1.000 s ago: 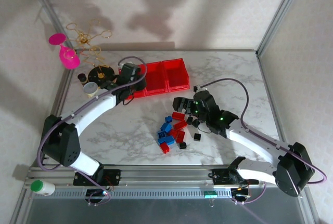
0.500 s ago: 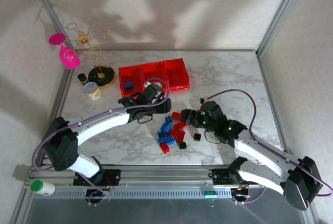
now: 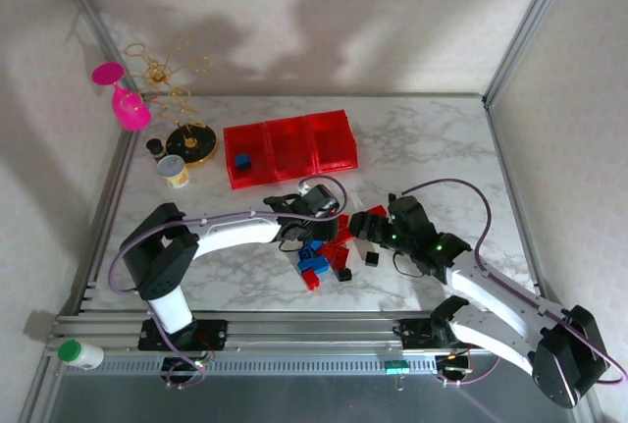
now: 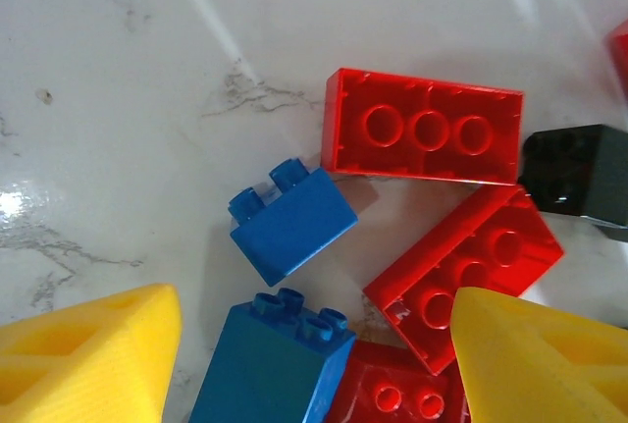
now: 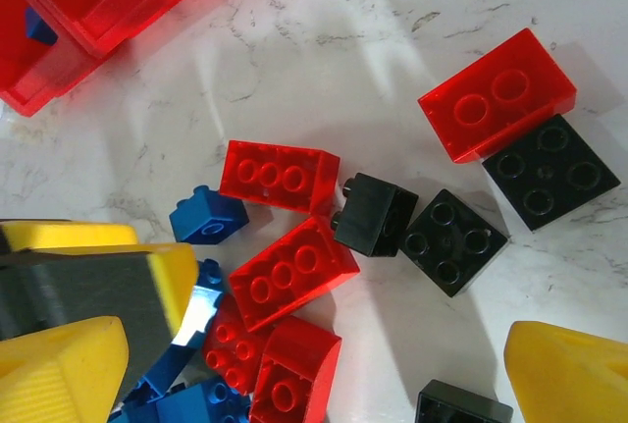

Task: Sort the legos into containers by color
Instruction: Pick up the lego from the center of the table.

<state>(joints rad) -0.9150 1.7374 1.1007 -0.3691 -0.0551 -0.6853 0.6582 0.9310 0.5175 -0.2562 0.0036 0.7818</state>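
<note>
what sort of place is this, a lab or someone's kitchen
Most likely a robotics lab bench, not a kitchen: two arms bolted to an aluminium rail at the edge of a marble-look table, plain panels walling it in, legos and bins as props.

Legos (image 4: 292, 222) blue, red, black; containers (image 3: 294, 148) bright red; table (image 3: 432, 148) white marble, grey-veined.
</note>
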